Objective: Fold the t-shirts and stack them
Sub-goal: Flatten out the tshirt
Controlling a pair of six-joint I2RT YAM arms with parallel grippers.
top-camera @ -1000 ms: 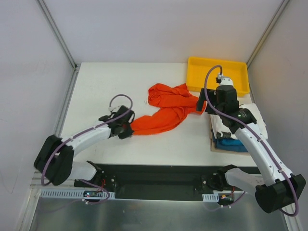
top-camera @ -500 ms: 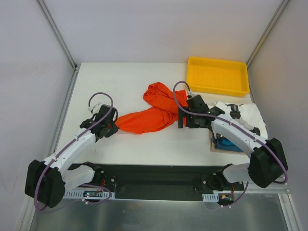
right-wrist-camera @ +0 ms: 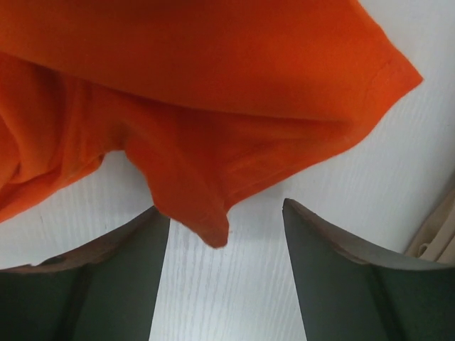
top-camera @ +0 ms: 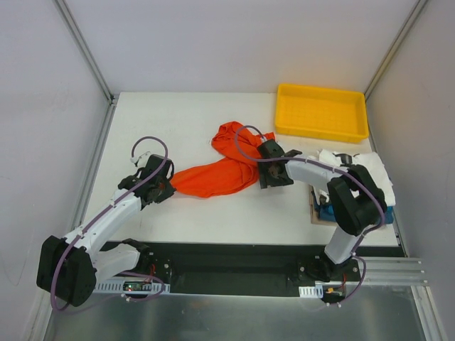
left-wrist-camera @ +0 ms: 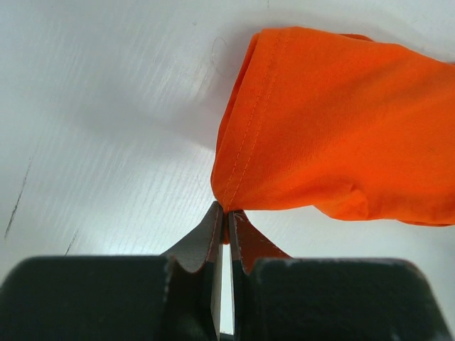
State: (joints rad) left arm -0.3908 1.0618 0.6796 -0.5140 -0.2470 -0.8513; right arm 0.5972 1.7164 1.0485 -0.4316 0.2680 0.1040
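The orange-red t-shirt (top-camera: pixel 222 165) lies bunched and stretched across the middle of the table. My left gripper (top-camera: pixel 169 187) is at its left tip, shut on a hemmed corner of the cloth (left-wrist-camera: pixel 334 135), pinched tightly at the fingertips (left-wrist-camera: pixel 226 210). My right gripper (top-camera: pixel 262 176) sits low at the shirt's right edge. In the right wrist view its jaws (right-wrist-camera: pixel 226 217) stand open over the tabletop, and a hanging fold of the orange t-shirt (right-wrist-camera: pixel 199 92) dips between the two fingers (right-wrist-camera: pixel 121 266) without being pinched. White (top-camera: pixel 366 169) and blue (top-camera: pixel 333 212) t-shirts lie stacked at the right.
A yellow tray (top-camera: pixel 321 112) stands at the back right, just behind the stack. The stack rests on a tan board (top-camera: pixel 313 210) near the right arm. Grey walls close in the table on both sides.
The left gripper dragged the orange shirt leftward, then held still. The right arm came down from above the shirt's right end to its edge, and its jaws have narrowed a little.
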